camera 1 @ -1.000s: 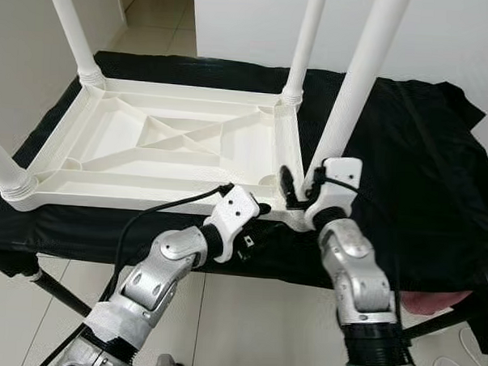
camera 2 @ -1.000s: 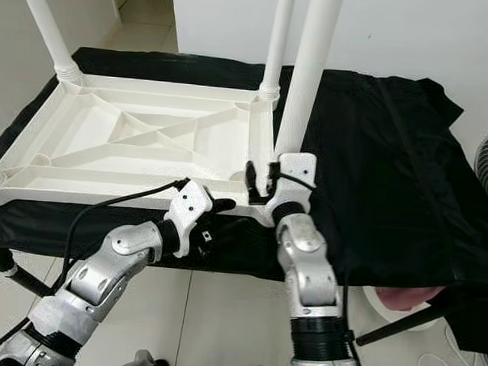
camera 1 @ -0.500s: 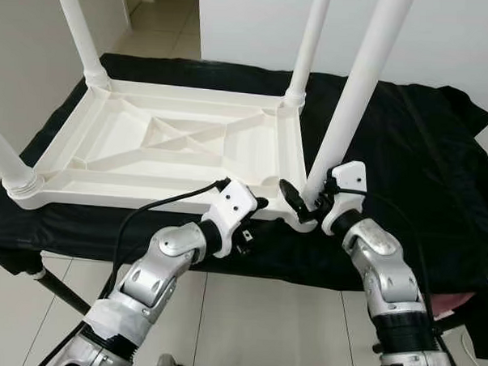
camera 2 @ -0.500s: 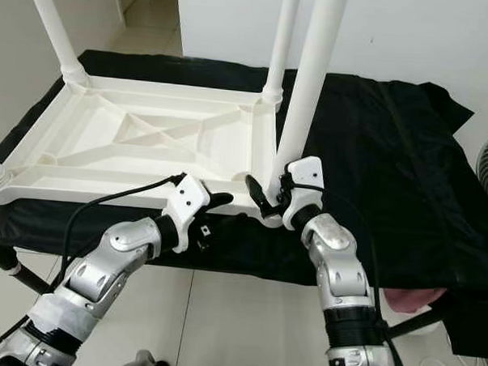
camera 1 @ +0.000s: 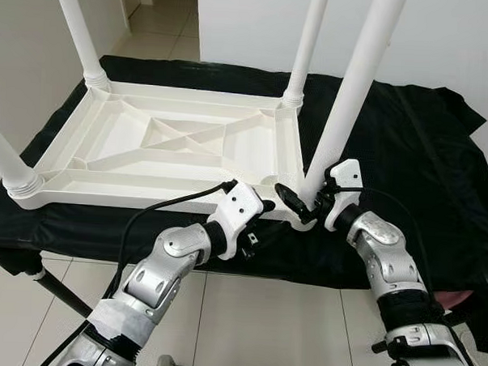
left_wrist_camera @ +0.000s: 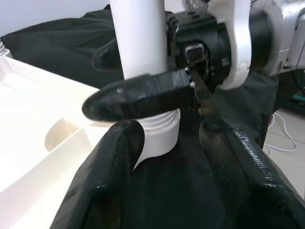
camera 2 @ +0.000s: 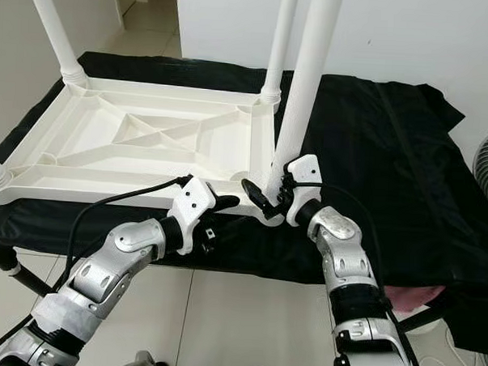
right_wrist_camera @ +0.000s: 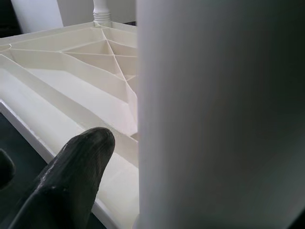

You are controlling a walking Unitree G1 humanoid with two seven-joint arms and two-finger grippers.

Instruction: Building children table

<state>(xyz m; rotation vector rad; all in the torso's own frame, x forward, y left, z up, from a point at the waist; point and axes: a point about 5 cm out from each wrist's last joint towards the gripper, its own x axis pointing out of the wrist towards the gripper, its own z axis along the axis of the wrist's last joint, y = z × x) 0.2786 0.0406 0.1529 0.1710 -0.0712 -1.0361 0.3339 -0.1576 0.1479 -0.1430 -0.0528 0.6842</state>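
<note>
White plastic kids table top lies upside down on black cloth over a work surface, ribbed underside up. Three legs already standing in corner sockets: far-left leg at 11 o'clock, far-right leg at 12, near-left leg at 9. Fourth leg stands at near-right corner, approx 4 o'clock of the top, leaning slightly to the right, its base in threaded collar.

R gripper at the base of the fourth leg, fingers either side of it, one black finger on the table side of the post, just above the collar; looks open around the leg, contact on far side hidden. R arm comes in from 5 o'clock.

L gripper just beside near-right corner, at 7 o'clock of the collar, fingers apart w/ nothing between them; in L wrist view its two fingers frame the collar from below and the R gripper's finger lies across the leg in front. L arm comes up from 7 o'clock, black cable looping along it over the table edge.

Tiled floor below, white wall behind.
</note>
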